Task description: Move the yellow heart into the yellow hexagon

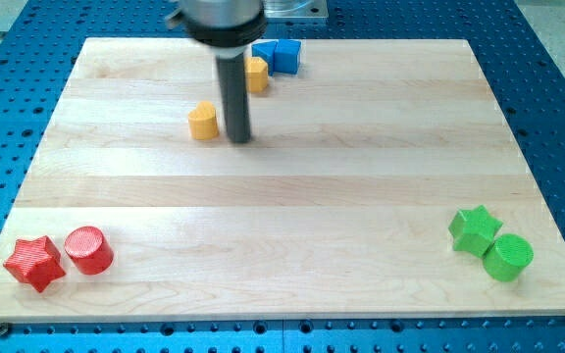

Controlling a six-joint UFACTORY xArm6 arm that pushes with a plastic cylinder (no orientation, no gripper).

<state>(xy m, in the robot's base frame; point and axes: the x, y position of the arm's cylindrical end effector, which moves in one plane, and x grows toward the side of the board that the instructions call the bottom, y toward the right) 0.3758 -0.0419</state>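
Yellow hexagon block point(258, 75), by its look, lies just beyond my tip point(239, 138) toward the view's top-right, with the yellow heart block point(203, 123) just left; no claw shows, so its state cannot be told.

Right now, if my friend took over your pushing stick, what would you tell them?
My tip is on the board, just to the view's right of one yellow block, a small gap between them.
The other yellow block sits further toward the view's top, partly hidden behind the rod, next to the blue blocks.
The one nearer my tip is the heart.
Done: the yellow blocks are not together yet.
Left: push the heart up against the hexagon.
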